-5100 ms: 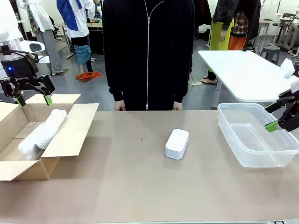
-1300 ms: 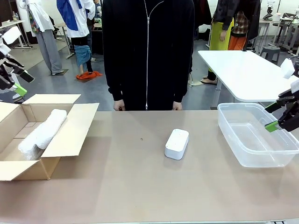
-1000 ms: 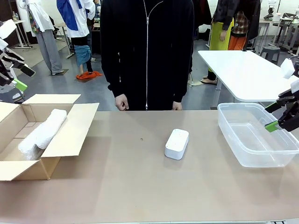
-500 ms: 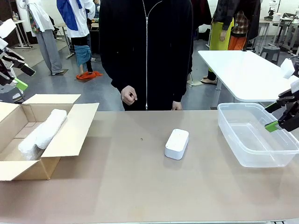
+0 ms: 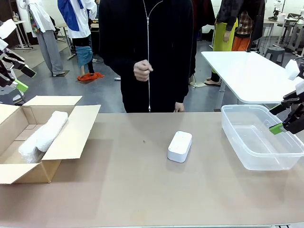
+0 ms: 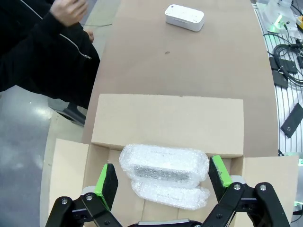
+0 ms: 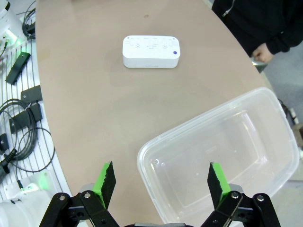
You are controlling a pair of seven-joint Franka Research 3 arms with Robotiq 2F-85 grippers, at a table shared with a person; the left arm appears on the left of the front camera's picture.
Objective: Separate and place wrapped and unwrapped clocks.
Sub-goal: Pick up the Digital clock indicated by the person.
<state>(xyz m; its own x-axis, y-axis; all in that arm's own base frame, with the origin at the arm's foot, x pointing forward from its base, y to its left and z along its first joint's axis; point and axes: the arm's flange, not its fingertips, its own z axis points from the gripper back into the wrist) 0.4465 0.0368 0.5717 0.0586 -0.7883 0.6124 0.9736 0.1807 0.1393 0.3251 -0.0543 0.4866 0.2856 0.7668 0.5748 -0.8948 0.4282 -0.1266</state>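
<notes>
Front view: person's hand (image 5: 142, 70) now lifts from table edge to chest, fisted | left gripper (image 5: 21, 79) now back at 10 o'clock, right gripper (image 5: 278, 118) at 3, both spread, empty | wrapped clocks (image 6: 163, 166) lie in cardboard box (image 5: 71, 133), 9 o'clock | bare clock (image 5: 180, 146) sits centre, tub (image 5: 231, 127) empty: likely its turn next

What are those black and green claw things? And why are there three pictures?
Those are the fingers of two robot arms. One picture looks across the table at a person. The other two come from a camera on each arm's wrist. The left fingers hang open over a cardboard box holding two bubble-wrapped bundles. The right fingers hang open by a clear tub. A bare white clock lies on the table between the box and the tub. Nothing is held.
</notes>
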